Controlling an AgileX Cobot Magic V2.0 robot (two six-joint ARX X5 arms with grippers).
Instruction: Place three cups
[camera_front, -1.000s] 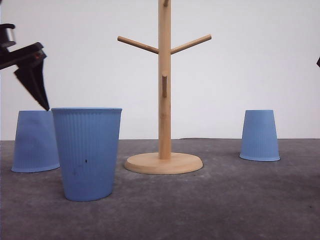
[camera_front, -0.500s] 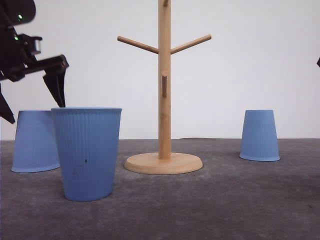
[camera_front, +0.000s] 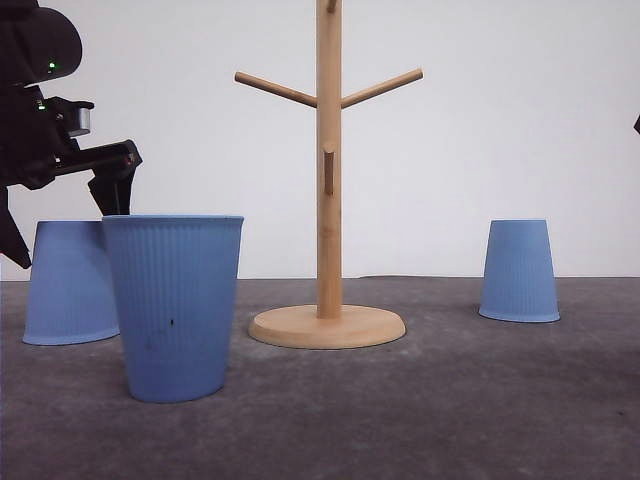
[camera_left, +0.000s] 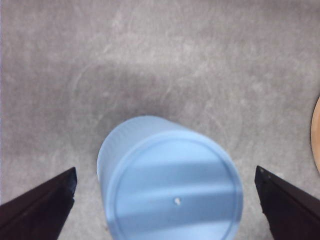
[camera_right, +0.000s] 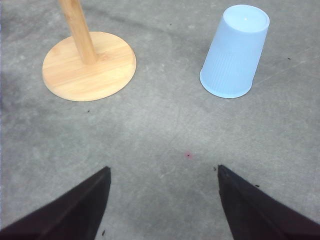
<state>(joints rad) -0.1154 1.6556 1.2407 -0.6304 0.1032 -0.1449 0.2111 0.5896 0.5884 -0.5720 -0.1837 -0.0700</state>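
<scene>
Grey table (camera_front: 450, 400), left pincer (camera_front: 62, 225) spread above half-hidden inverted cup (camera_front: 65, 285), right pincer (camera_right: 162, 200) spread

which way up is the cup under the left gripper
Upside down: the far left cup stands rim-down, narrow flat base up, and the left wrist view looks onto that closed base between the left gripper's open jaws.

The grey, mottled table (camera_front: 450, 410) carries 3 light-blue cups and a wooden mug tree (camera_front: 327, 200). 1 cup (camera_front: 175, 305) stands upright nearest the camera; 2 sit upside down, 1 at far left (camera_front: 65, 285), 1 to the right (camera_front: 519, 270) of the tree's round base.
</scene>
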